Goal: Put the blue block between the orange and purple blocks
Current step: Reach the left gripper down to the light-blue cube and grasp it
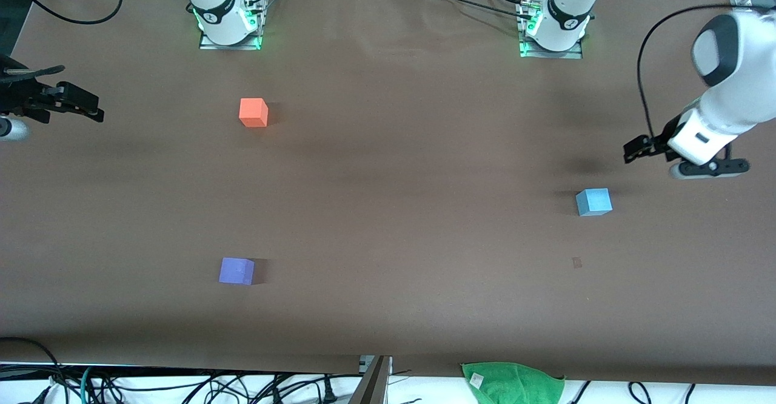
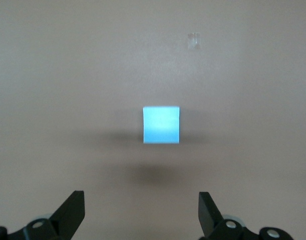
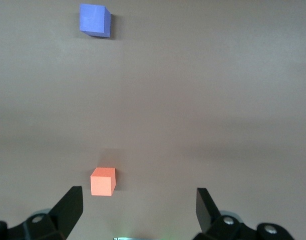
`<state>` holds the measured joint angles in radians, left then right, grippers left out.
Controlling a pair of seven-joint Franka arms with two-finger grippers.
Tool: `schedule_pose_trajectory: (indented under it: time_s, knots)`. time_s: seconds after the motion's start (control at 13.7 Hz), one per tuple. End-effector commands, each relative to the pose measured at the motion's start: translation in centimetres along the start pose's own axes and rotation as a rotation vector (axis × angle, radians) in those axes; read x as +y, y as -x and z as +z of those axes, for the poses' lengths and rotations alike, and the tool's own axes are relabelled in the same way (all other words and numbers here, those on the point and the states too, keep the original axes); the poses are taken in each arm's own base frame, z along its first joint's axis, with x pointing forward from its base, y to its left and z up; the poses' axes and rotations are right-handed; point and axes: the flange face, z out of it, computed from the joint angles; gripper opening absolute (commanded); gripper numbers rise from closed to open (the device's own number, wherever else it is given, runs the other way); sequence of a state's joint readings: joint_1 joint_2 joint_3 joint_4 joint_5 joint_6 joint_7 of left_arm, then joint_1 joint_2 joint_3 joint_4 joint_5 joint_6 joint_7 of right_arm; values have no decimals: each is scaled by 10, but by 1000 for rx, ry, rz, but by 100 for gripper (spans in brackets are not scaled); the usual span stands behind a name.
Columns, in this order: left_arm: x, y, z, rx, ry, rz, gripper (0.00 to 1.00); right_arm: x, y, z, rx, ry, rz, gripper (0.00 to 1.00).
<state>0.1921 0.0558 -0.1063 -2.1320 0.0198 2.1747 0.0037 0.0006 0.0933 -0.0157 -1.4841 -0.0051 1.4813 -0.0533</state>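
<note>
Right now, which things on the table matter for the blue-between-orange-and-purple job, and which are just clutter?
In the job:
- blue block, toward the left arm's end
- orange block
- purple block, nearer the front camera than the orange
- left gripper, open, up near the blue block
- right gripper, open, waiting

Lying about:
- green cloth at the table's front edge
- small pale mark on the table

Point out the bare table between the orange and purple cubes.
The strip of table from the orange block to the purple block lies bare. So does the stretch toward the blue block. Nothing is crowded.
</note>
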Motion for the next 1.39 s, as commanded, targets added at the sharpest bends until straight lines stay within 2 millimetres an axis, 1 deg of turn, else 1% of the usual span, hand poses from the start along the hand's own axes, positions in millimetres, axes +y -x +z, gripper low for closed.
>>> schedule_pose_trajectory:
  time_s: [0.0, 0.07, 0.15, 0.22, 0.36, 0.73, 0.95, 1.02, 1.09, 1.17, 1.24, 1.31]
  knots:
    - [5, -22, 61, 30, -2, 46, 100, 2, 0, -3, 9, -5, -10, 100]
    - [8, -28, 82, 44, 4, 51, 100, 2, 0, -2, 7, -5, -11, 100]
    - [16, -33, 103, 60, 7, 64, 100, 2, 0, -2, 7, -5, -11, 100]
    - [19, -37, 122, 76, 1, 81, 100, 3, 0, -2, 7, -5, -10, 100]
    - [22, -38, 146, 65, -5, 97, 100, 3, 0, -2, 7, -5, -8, 100]
    - [22, -33, 160, 47, -12, 111, 100, 1, 0, -3, 9, -7, -10, 100]
    - [23, -31, 175, 25, -15, 122, 100, 1, 0, -2, 8, -7, -10, 100]
    - [22, -31, 183, 14, -14, 122, 100, 1, 0, -3, 9, -7, -10, 100]
    - [23, -31, 185, 12, -14, 123, 100, 1, 0, -2, 8, -7, -10, 100]
    - [22, -31, 185, 13, -21, 131, 94, 1, 0, -3, 9, -7, -10, 100]
    - [23, -31, 185, 13, -22, 123, 78, 1, 0, -2, 8, -8, -10, 100]
    - [25, -33, 183, 16, -24, 123, 54, 1, 0, -3, 9, -8, -10, 100]
